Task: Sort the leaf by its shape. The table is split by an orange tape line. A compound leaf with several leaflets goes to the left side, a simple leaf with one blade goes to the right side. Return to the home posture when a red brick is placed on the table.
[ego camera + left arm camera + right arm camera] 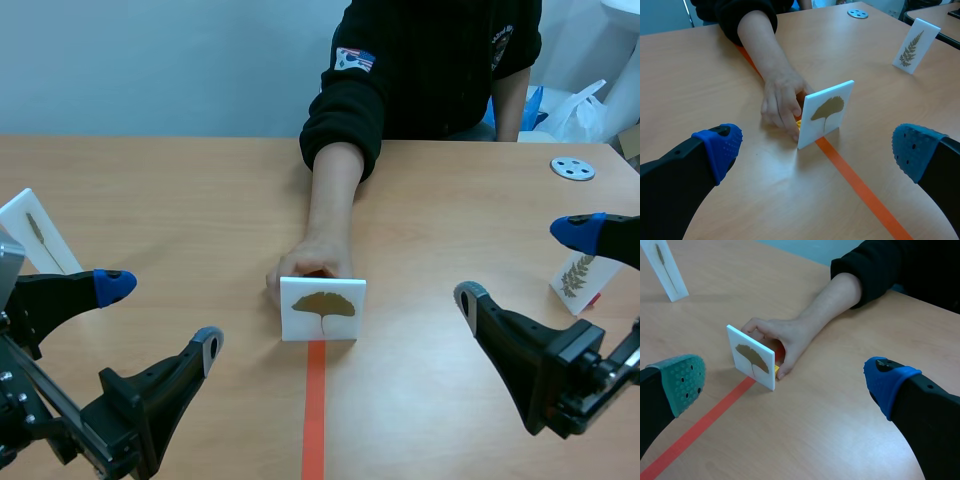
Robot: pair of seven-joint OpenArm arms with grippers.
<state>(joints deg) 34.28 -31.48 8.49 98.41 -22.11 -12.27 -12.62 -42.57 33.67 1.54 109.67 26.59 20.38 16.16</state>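
A white card with a single fan-shaped brown leaf point(322, 308) point(826, 114) point(752, 356) stands upright on the orange tape line point(314, 410) at mid-table. A person's hand point(312, 262) point(782, 102) point(785, 338) holds it from behind, with something yellow and red partly hidden at the card's base. My left gripper point(160, 312) point(815, 150) hangs open at the near left, short of the card. My right gripper point(525, 265) point(785, 377) is open at the near right, also apart from it.
A card with a narrow single leaf point(38, 238) point(666, 269) stands on the left side. A card with a fern-like compound leaf point(580, 278) point(913, 46) stands on the right side. A grey disc point(572, 168) point(857, 13) lies at the far right.
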